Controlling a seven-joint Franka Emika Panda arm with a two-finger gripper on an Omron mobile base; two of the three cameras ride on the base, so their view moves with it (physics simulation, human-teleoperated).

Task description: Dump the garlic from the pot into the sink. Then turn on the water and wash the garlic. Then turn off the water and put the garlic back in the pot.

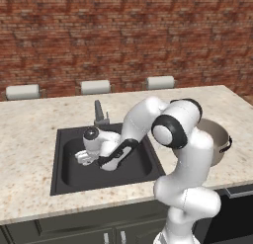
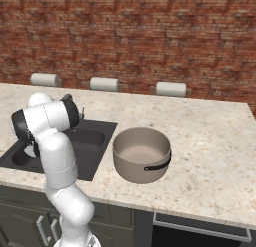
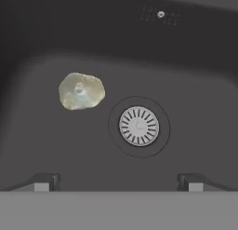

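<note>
Arm's bent down into the sink (image 1: 64,176), gripper (image 3: 118,181) spread wide w/ nothing in it, hovering over the basin floor. Garlic (image 3: 81,91) lies on the sink bottom just beside the drain (image 3: 139,126), not touching. Pot (image 2: 141,154) sits upright on the counter (image 2: 210,141), right of the sink.

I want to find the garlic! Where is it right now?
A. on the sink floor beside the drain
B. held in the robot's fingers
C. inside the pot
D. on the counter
A: the garlic lies on the sink floor beside the drain.
</note>
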